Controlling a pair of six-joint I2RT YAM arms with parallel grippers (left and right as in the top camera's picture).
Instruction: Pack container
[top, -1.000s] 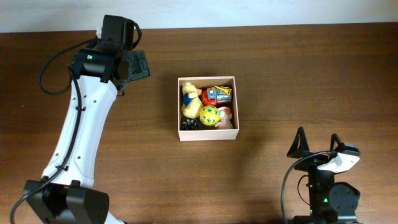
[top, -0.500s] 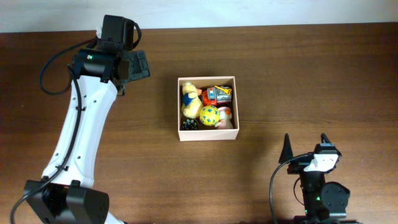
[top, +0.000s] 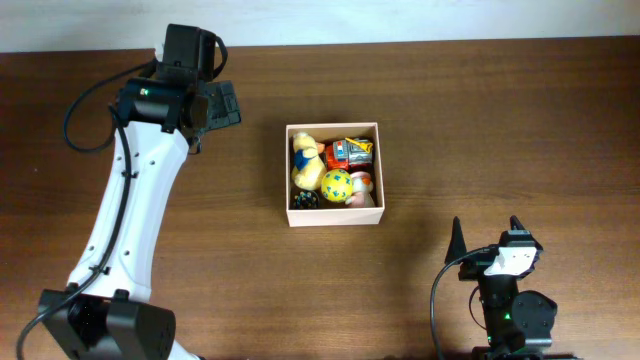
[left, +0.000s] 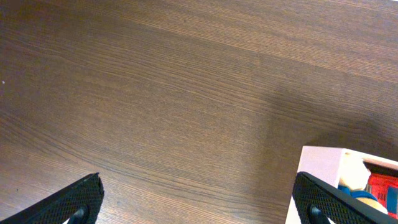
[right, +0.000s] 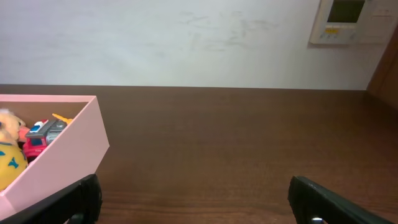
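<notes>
The container (top: 334, 216) is a square pink box with brown inner walls at the table's middle. It holds several toys: a yellow plush (top: 304, 160), a red and orange truck (top: 348, 152), a yellow ball with blue marks (top: 337, 184) and a small black piece (top: 305, 199). My left gripper (top: 226, 105) hangs above bare table left of the box, open and empty; the box corner shows in the left wrist view (left: 320, 163). My right gripper (top: 487, 232) is open and empty at the front right, with the box (right: 62, 149) to its left.
The brown wooden table (top: 480, 120) carries nothing else. A white wall (right: 186, 37) with a wall panel (right: 351, 22) stands behind the far edge. The left arm (top: 130, 230) stretches from the front left corner up the left side.
The right arm has drawn back toward its base and swung a little left, its fingers now pointing at the far edge. The left arm and the box have not moved.
</notes>
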